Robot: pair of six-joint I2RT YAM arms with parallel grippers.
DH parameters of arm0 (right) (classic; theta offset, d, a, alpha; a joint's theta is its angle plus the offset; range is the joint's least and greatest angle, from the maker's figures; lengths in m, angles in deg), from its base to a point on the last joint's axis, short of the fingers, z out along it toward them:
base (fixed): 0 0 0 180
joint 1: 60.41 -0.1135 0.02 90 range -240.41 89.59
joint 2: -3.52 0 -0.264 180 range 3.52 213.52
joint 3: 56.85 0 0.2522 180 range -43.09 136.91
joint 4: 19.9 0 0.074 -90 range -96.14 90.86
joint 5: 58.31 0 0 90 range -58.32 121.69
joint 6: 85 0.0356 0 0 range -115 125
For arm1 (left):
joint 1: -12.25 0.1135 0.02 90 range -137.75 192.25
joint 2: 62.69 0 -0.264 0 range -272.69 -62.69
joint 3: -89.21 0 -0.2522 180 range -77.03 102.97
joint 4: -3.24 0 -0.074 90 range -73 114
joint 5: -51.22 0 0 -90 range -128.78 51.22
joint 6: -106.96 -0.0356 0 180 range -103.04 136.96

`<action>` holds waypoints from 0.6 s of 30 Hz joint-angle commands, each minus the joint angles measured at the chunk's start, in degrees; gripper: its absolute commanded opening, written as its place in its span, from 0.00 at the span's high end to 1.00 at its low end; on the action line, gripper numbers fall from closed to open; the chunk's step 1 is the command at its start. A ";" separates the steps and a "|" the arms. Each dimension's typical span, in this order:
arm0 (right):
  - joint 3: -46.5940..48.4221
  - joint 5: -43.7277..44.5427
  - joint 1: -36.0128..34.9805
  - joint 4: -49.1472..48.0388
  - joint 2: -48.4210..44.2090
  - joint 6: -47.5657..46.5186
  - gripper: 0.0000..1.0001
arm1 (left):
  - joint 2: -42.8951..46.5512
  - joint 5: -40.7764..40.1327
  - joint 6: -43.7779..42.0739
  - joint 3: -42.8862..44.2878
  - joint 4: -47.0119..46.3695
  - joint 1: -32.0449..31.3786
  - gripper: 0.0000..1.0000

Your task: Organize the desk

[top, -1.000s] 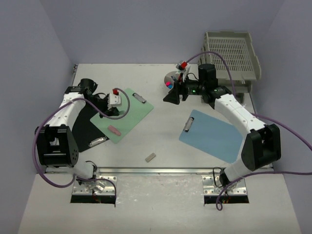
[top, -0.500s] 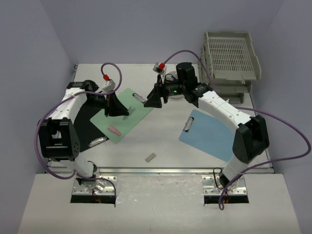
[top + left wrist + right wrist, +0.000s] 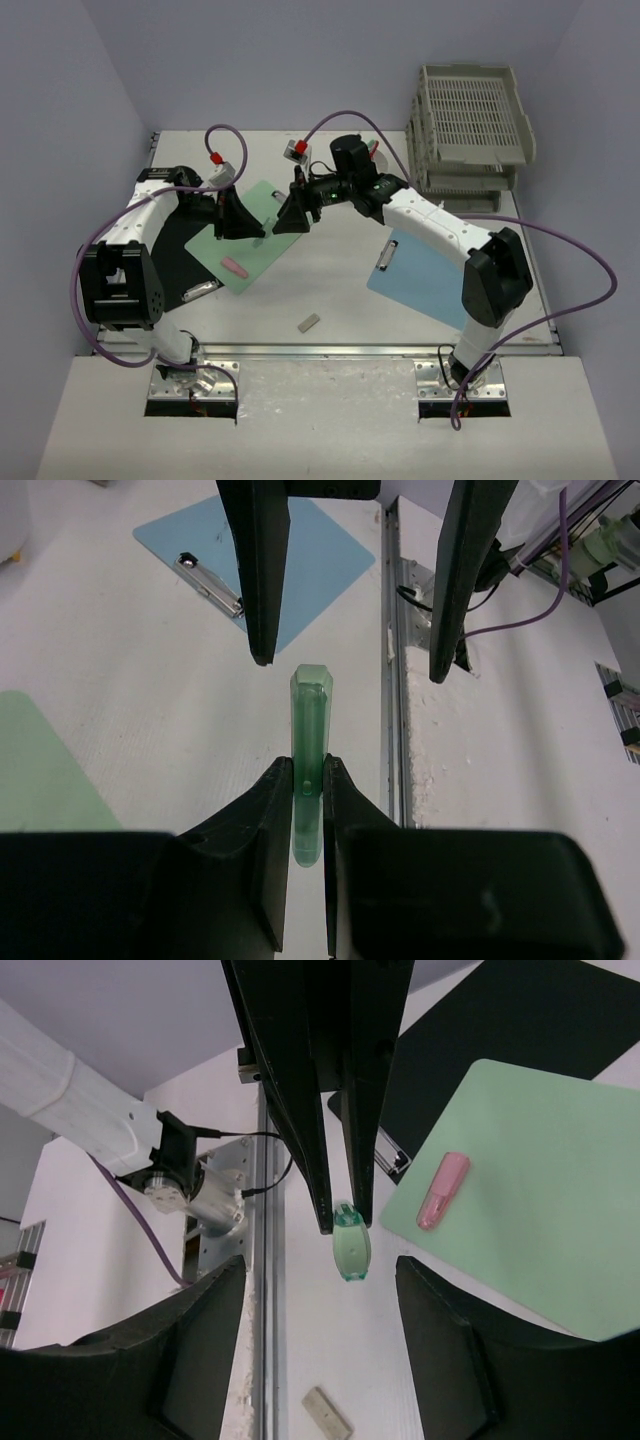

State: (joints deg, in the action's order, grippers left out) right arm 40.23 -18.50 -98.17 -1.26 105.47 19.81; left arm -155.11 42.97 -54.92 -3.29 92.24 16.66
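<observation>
The white desk (image 3: 330, 290) holds clipboards and small items. My left gripper (image 3: 243, 215) is shut on a small translucent green case (image 3: 309, 740) and holds it above the desk, its free end pointing at my right gripper (image 3: 290, 213). The right gripper is open and empty, facing the left one. In the left wrist view its fingers (image 3: 262, 570) stand either side of the case's tip, apart from it. In the right wrist view the case (image 3: 351, 1250) hangs from the left gripper (image 3: 344, 1222) between my own spread fingers (image 3: 200, 1350).
A green clipboard (image 3: 255, 245) with a pink marker (image 3: 234, 266) lies on the left, overlapping a black clipboard (image 3: 180, 255). A blue clipboard (image 3: 435, 280) lies right of centre. A small grey block (image 3: 309, 322) lies near the front rail (image 3: 320, 350). Grey stacked trays (image 3: 470, 120) stand back right.
The left gripper has lifted off the green clipboard with the green case and turned to the right. The right arm has swung left from the back of the desk to face it.
</observation>
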 commanded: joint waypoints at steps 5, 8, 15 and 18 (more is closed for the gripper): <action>3.95 0.68 -2.15 -2.32 2.45 0.59 0.47 | 0.31 7.01 -1.44 1.93 0.16 -0.36 1.00; 3.63 1.48 -2.15 -2.56 2.98 0.47 0.56 | 0.37 6.93 -1.42 2.03 0.14 -0.36 0.97; 3.86 2.83 -2.00 -1.98 2.65 -0.89 1.00 | 0.71 6.34 -1.62 2.22 0.15 -0.36 0.62; 3.86 3.34 -0.64 -0.50 1.34 -1.46 1.00 | 1.04 4.79 -1.57 3.13 0.10 -0.27 0.05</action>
State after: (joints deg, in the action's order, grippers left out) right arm 41.63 -16.06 -99.87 -1.30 109.41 19.77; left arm -155.11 43.40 -54.82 -3.09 92.46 16.66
